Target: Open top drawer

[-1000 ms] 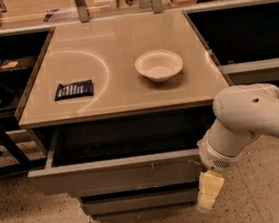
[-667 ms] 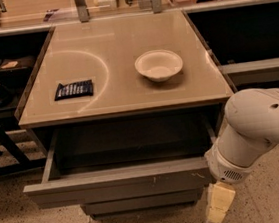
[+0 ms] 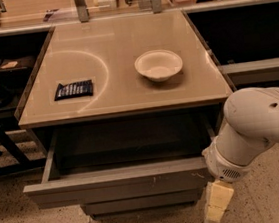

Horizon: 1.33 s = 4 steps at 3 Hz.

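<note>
The top drawer (image 3: 118, 186) is a wide grey handleless drawer under the tan countertop. It stands pulled well out toward me, and its dark inside shows nothing in it. Small white scuffs mark its front panel right of centre. My gripper (image 3: 218, 202) hangs from the white arm (image 3: 254, 128) at the right end of the drawer front, just below and in front of the panel's right corner. A narrower grey drawer (image 3: 140, 202) shows shut beneath the top one.
A white bowl (image 3: 158, 65) and a dark snack packet (image 3: 73, 89) lie on the countertop (image 3: 121, 35). Dark shelving and a black stand (image 3: 1, 134) are at the left. More dark shelving (image 3: 253, 45) is at the right. Speckled floor lies in front.
The top drawer has slid further out toward me. My arm and gripper have drawn back toward me along with the drawer front.
</note>
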{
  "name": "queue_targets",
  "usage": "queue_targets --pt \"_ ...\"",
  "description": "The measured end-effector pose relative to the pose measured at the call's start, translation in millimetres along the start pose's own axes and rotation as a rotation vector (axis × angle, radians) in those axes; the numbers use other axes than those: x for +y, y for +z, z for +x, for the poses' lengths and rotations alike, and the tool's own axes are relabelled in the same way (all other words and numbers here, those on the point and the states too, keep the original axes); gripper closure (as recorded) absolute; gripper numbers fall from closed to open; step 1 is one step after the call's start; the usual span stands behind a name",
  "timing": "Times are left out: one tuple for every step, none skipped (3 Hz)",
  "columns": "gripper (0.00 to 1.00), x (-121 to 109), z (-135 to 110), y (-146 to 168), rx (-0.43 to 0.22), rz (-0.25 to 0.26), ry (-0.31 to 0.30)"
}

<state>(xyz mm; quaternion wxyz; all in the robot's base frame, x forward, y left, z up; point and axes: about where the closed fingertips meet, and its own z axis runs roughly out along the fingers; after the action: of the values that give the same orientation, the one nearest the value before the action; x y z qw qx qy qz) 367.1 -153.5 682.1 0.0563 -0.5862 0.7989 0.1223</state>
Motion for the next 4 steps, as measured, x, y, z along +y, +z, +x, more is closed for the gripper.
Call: queue_targets --pt "0.0 -4.7 -4.2 10.0 0.004 -0.003 -0.008" --pt "0.0 -1.5 -0.5 34.8 0.019 -0.05 -0.002" --pt "0.0 2.2 1.8 39.2 0.031 -0.067 -0.007" --pt "0.0 9.8 8.6 38.4 0.049 -0.082 -0.012"
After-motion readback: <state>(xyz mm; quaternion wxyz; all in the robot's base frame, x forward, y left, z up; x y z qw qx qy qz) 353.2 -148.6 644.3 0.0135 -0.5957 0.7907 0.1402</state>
